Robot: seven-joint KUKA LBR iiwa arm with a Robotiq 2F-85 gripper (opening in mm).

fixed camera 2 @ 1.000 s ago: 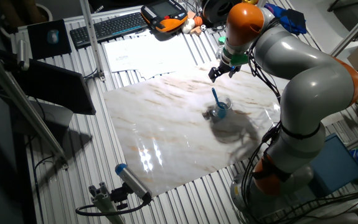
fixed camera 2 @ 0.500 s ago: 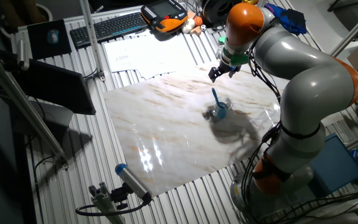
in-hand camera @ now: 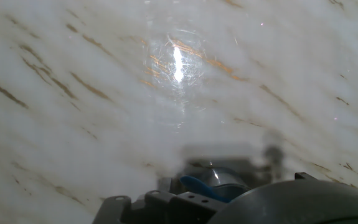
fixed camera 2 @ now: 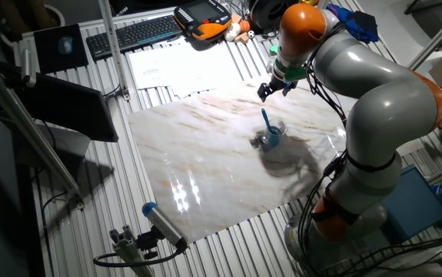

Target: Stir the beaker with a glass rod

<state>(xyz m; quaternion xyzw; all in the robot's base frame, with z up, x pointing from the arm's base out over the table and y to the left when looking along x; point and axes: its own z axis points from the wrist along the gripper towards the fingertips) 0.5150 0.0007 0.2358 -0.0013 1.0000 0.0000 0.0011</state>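
Beaker (fixed camera 2: 274,136): small, clear, blue-tinted at its base, upright near the middle of the marble slab (fixed camera 2: 197,161); rod (fixed camera 2: 266,120) stands inside it, leaning up and back against the rim, presumably left there as a stirrer ready to grasp. Gripper (fixed camera 2: 273,86): raised above and beyond the beaker, apart from the rod, holding nothing; its jaws stand fully open. Hand view: blurred marble and glare, beaker (in-hand camera: 219,180) and rod (in-hand camera: 198,186) half cut off behind the hand's housing.
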